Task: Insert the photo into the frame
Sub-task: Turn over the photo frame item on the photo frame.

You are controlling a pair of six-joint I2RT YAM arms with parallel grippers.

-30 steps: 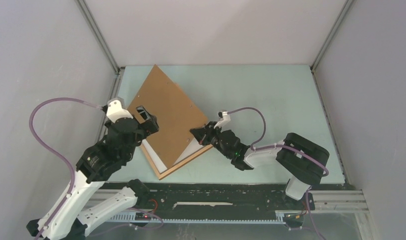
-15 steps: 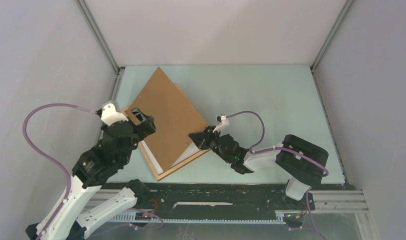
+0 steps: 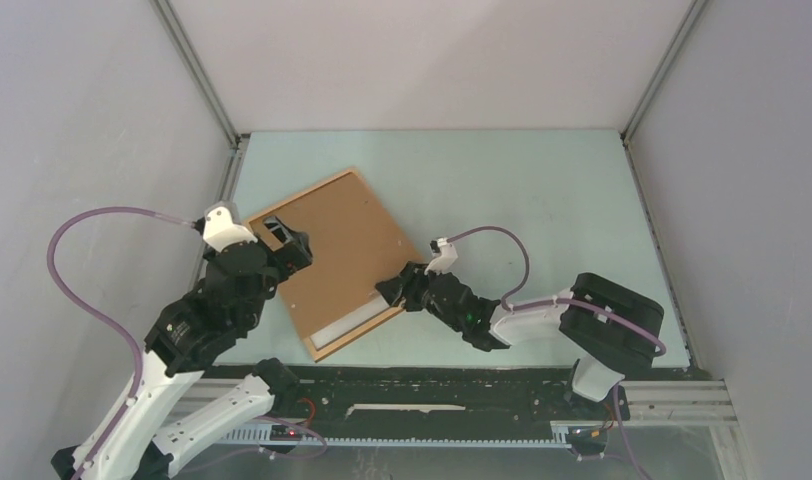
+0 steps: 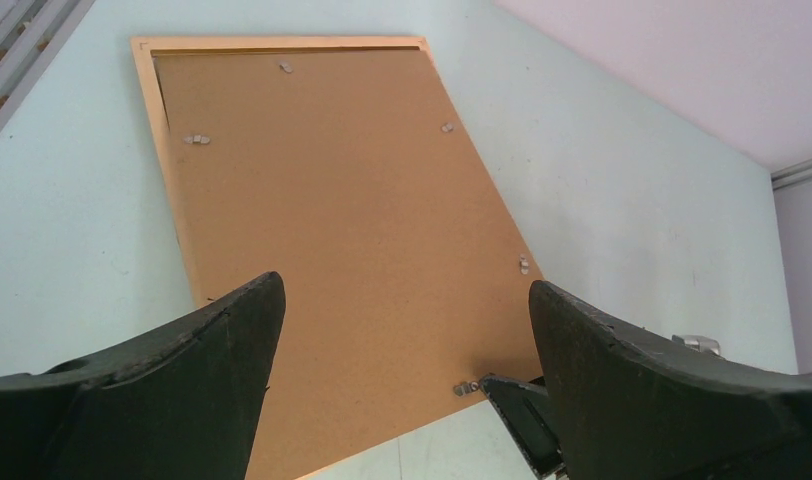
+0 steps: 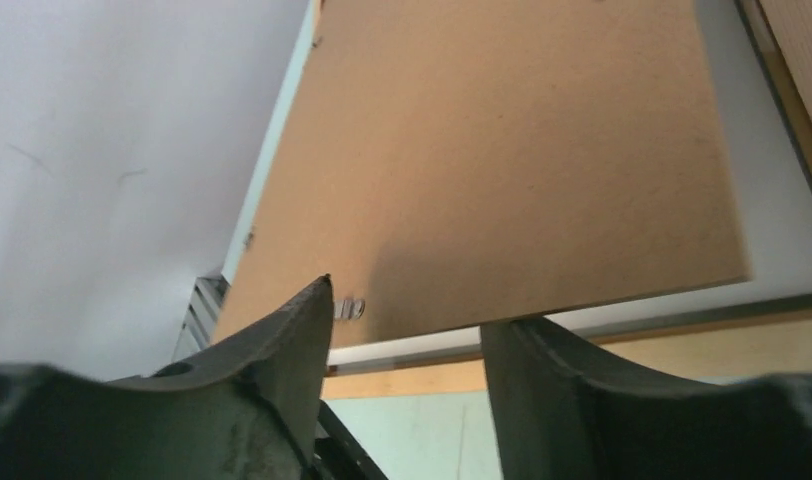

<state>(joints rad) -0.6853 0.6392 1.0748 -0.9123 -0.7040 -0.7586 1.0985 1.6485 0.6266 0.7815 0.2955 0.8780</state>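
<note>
The frame (image 3: 254, 214) lies on the table with its back up. On it rests the brown backing board (image 3: 337, 250), almost flat. A white strip of the photo (image 3: 344, 323) shows under the board's near edge, inside the frame (image 5: 432, 378). My right gripper (image 3: 390, 290) is at the board's right corner with its jaws apart. In the right wrist view the board (image 5: 502, 150) rests on one finger (image 5: 542, 370), and the photo (image 5: 432, 348) shows below the board. My left gripper (image 4: 404, 285) hangs wide open above the board (image 4: 352, 230) and holds nothing.
Small metal clips (image 4: 197, 139) dot the board's rim. Grey enclosure walls (image 3: 102, 120) close in left, right and back. A black rail (image 3: 432, 385) runs along the near table edge. Bare green table (image 3: 542, 200) lies to the right of the frame.
The backing board has turned from askew across the frame to lined up with it. My right gripper has opened and let it go while moving lower. The left arm has barely moved.
</note>
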